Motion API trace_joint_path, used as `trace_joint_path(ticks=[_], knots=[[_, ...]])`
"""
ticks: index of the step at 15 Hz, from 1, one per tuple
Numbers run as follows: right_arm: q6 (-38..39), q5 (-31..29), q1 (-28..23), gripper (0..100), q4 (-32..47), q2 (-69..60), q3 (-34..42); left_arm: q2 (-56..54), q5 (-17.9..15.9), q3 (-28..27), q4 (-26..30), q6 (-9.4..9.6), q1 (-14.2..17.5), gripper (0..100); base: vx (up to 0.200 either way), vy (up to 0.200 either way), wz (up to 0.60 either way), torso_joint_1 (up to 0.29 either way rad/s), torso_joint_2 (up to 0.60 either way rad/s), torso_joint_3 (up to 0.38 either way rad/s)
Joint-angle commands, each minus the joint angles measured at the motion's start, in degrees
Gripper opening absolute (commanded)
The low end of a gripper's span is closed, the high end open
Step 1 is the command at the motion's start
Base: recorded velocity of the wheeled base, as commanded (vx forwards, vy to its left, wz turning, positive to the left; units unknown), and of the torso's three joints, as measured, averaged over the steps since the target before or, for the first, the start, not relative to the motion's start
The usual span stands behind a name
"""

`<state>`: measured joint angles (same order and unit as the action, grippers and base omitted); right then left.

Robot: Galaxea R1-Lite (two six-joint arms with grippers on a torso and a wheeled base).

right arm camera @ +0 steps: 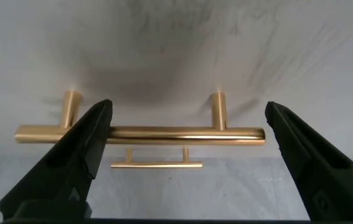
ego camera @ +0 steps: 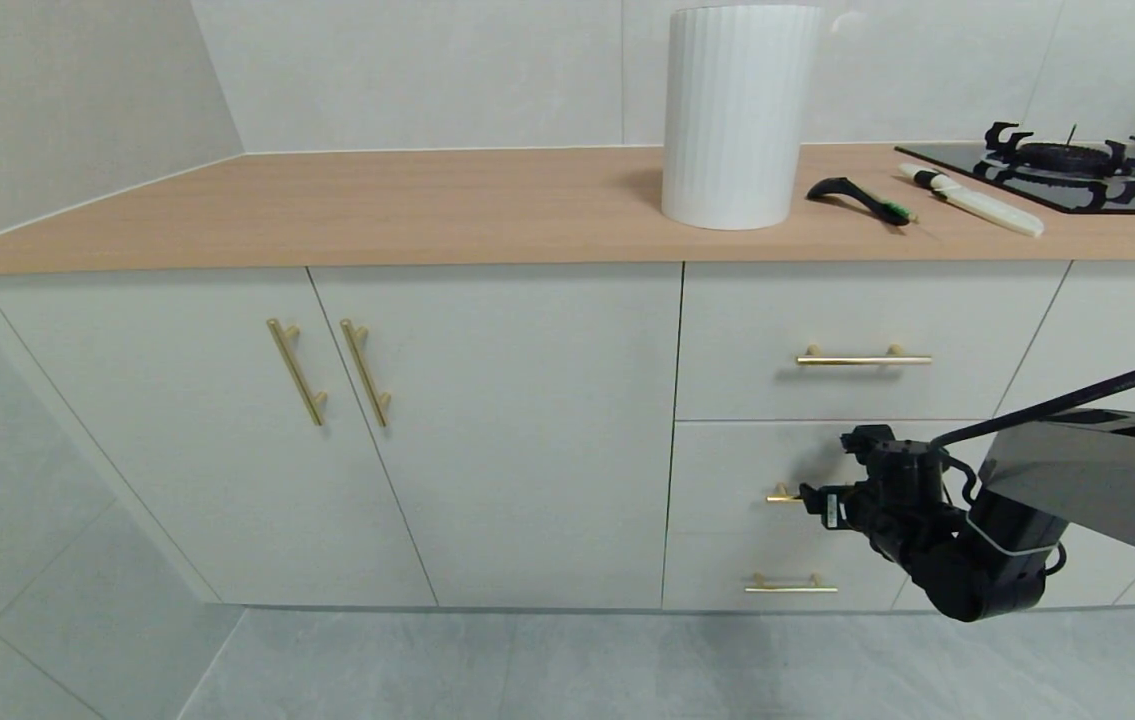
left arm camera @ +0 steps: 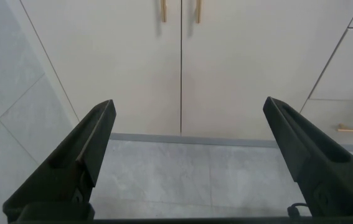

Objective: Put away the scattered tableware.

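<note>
Brass drawer handle (right arm camera: 142, 134) sits just before the right claw (right arm camera: 187, 106), spread wide, empty.

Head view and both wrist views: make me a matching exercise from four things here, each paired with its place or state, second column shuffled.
Things:
1. white ribbed canister
2. white knife
3. right gripper
4. left gripper

Places or states:
A. open, either side of the middle drawer's gold handle
B. standing upright on the wooden counter
C. open, facing the cabinet doors and the floor
D. lying flat on the counter beside the cooktop

Pairs: 1-B, 2-D, 3-A, 4-C.
</note>
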<state>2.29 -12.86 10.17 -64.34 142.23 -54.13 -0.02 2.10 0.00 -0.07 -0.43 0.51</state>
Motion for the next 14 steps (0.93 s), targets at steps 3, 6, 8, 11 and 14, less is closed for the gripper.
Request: trace_joint_path(ticks=[3, 6, 8, 11, 14], knots=[[-0.01, -0.06, -0.06, 100, 0.09, 0.86, 0.07, 0.02, 0.01, 0.00, -0.01, -0.01, 0.02, 100, 0.000, 0.000, 0.00, 0.000, 0.00, 0.000], [-0.09, 0.03, -0.32, 100, 0.45, 0.68, 0.69, 0.02, 0.01, 0.00, -0.01, -0.01, 0.02, 100, 0.000, 0.000, 0.00, 0.000, 0.00, 0.000], [-0.18, 0.03, -0.32, 100, 0.53, 0.42, 1.13, 0.02, 0.01, 0.00, -0.01, -0.01, 0.02, 100, 0.000, 0.000, 0.00, 0.000, 0.00, 0.000], [-0.36, 0.20, -0.41, 100, 4.49, -1.60, 2.18, 0.02, 0.01, 0.00, -0.01, -0.01, 0.02, 100, 0.000, 0.000, 0.00, 0.000, 0.00, 0.000], [-0.45, 4.51, -0.24, 100, 17.94, -11.45, 6.31, 0.02, 0.01, 0.00, -0.01, -0.01, 0.02, 100, 0.000, 0.000, 0.00, 0.000, 0.00, 0.000]])
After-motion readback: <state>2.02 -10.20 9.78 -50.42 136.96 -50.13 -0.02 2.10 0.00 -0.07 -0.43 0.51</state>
